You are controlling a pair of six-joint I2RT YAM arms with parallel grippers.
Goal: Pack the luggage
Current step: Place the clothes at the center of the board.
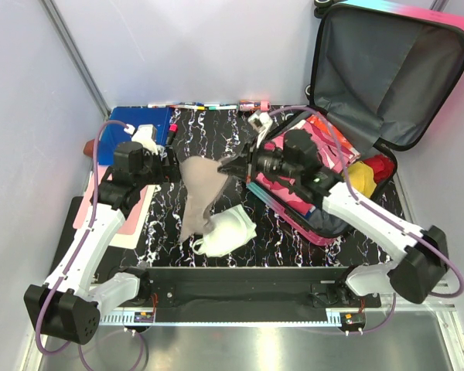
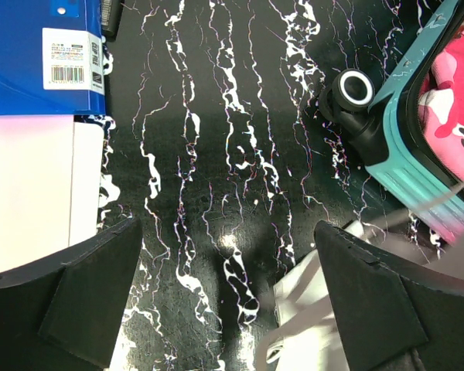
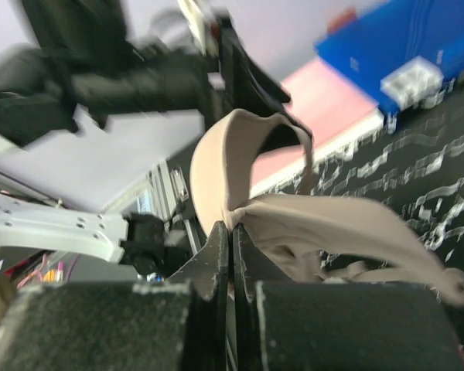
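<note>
Luggage [image 1: 387,73] lies open at the right of the desk [image 1: 209,131], lid propped up, grey lining showing. Pink patterned cloth [image 1: 325,143] and a yellow item [image 1: 361,178] already sit in its base. Your right gripper [image 1: 232,165] has its jaws clenched on a beige garment [image 1: 195,193], held over mid-desk, outside the case. Your left gripper [image 1: 172,158] faces it, jaws released, empty. A white garment [image 1: 228,230] lies unpacked beside it. Judged partway: both garments left, lid not yet closed.
</note>
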